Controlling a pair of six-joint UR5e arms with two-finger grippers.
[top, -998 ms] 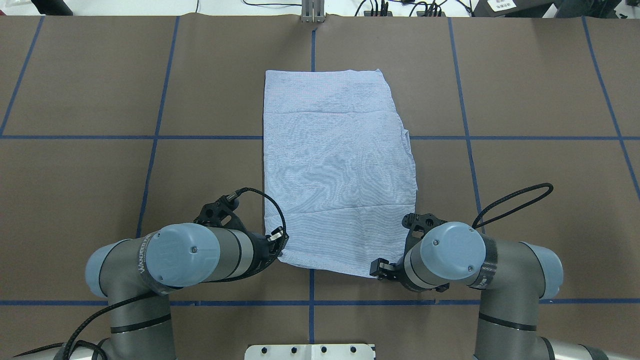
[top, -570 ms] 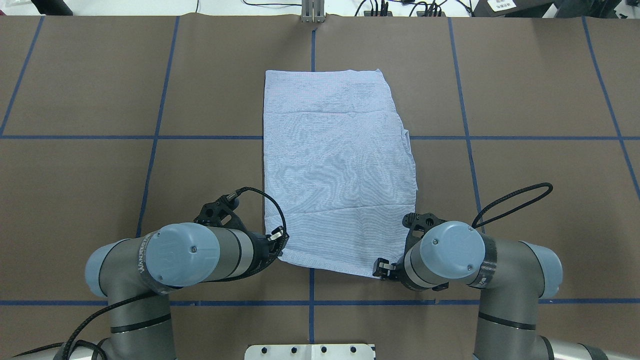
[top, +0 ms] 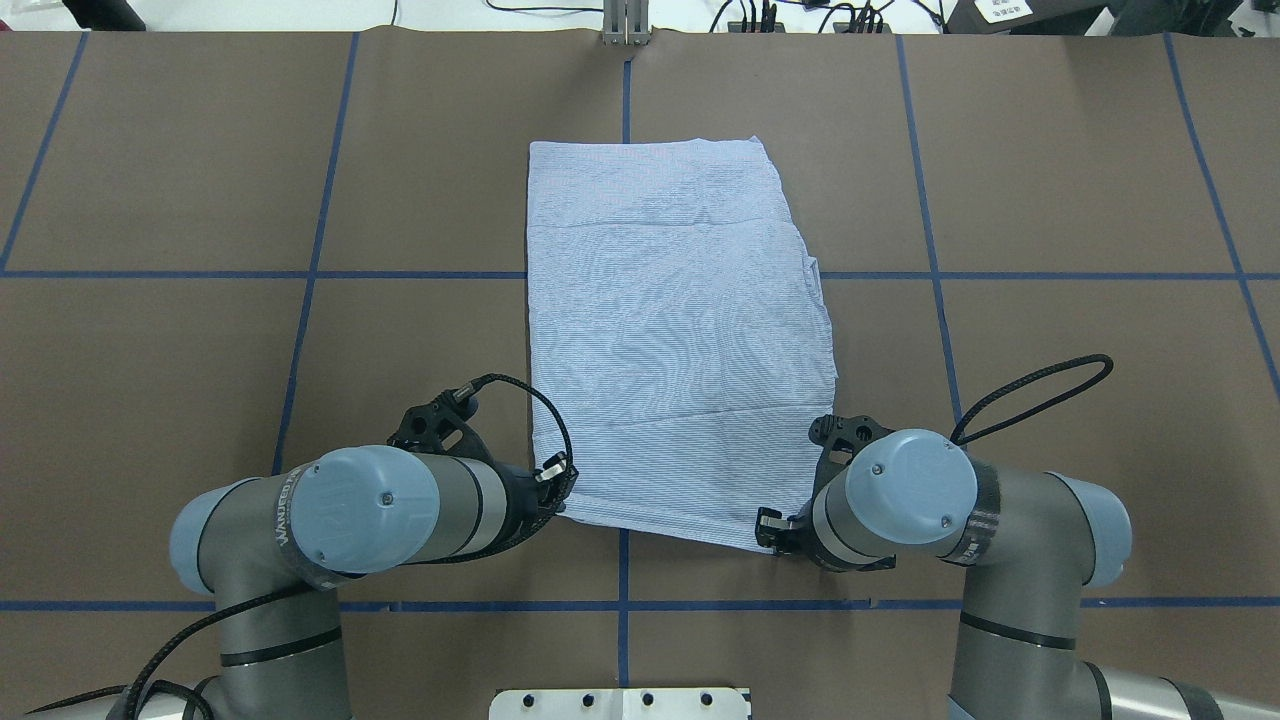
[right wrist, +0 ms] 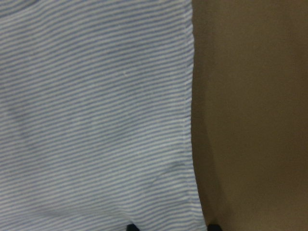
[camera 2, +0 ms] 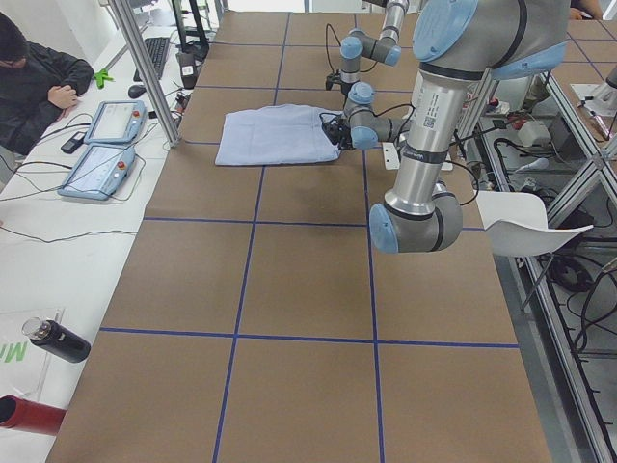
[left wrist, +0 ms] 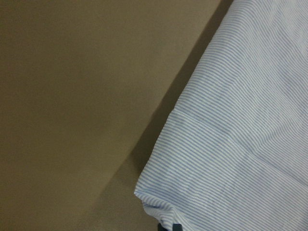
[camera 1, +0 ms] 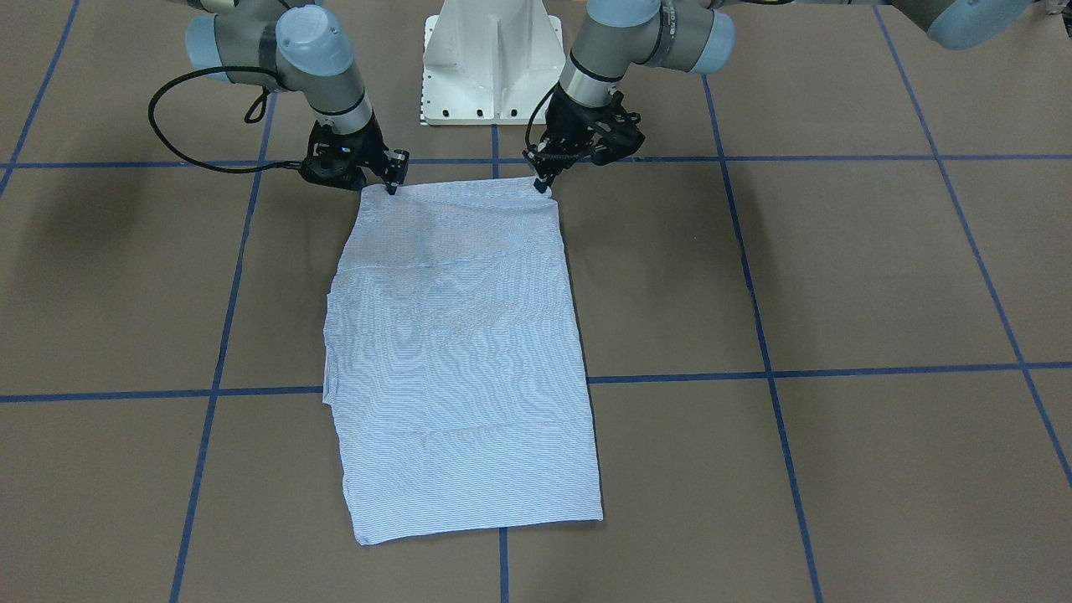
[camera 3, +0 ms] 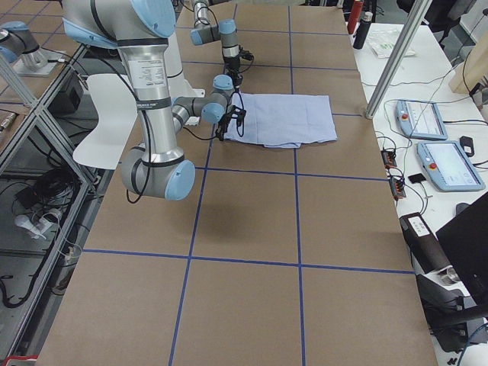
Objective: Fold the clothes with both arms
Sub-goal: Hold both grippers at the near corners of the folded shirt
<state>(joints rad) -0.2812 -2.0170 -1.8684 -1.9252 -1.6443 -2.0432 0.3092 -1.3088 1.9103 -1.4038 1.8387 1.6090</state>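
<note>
Left gripper (top: 556,482), at the near left corner of the shirt (top: 680,330): its jaws appear drawn together on that corner. The left wrist view shows dark fingertips (left wrist: 166,226) meeting at the tip of the cloth, with a shadow beneath the raised hem.

Right gripper (top: 770,528), at the near right corner: its jaws stand apart. 1 fingertip (right wrist: 131,227) is over the cloth and the other over bare table, with the side edge running between them. No hold is evident yet.

The shirt lies flat near the middle of the table (top: 1050,200), already reduced to 1 long rectangle. Its long axis runs away from the robot and its near short edge sits just in front of the 2 arms. No collar, button or pocket shows on the upper face.

Handling, as a judgement: the cloth looks thin, light and limp, and is probably several layers thick here. It will likely sag between 2 held points, and the layers may slide apart if only the top 1 is pinched. Hold is best taken at the 2 near corners, deep enough to catch every layer, so that the near edge can be lifted level and carried toward the far edge. Uneven lift by the 2 arms would skew the fold, and the irregular right side edge suggests the layers are not quite aligned.
</note>
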